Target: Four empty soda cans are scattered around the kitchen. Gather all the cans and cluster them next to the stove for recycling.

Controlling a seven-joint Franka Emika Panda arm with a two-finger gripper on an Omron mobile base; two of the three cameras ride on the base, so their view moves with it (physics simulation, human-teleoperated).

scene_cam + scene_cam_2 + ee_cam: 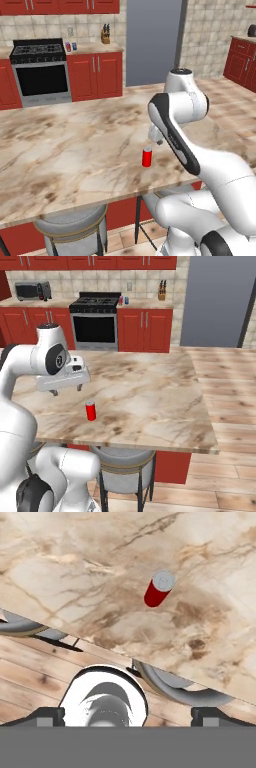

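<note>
Nearest the island's front edge, a bright red soda can (146,157) stands upright on the beige marble island counter (150,401); the gripper (66,390) hangs just above and beside it, jaws spread wide, holding nothing; beyond the island, the stove (40,70) sits against the far wall, two more cans (70,46) on the counter just beside it.

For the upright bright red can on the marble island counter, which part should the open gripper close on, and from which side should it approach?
Probably the middle of the bright red cylindrical soda can, coming down from above. It stands upright and alone on the beige marble island counter, silvery top up, and its round wall gives two opposite sides. The open two-finger gripper hangs above it, slightly off to one side.
</note>
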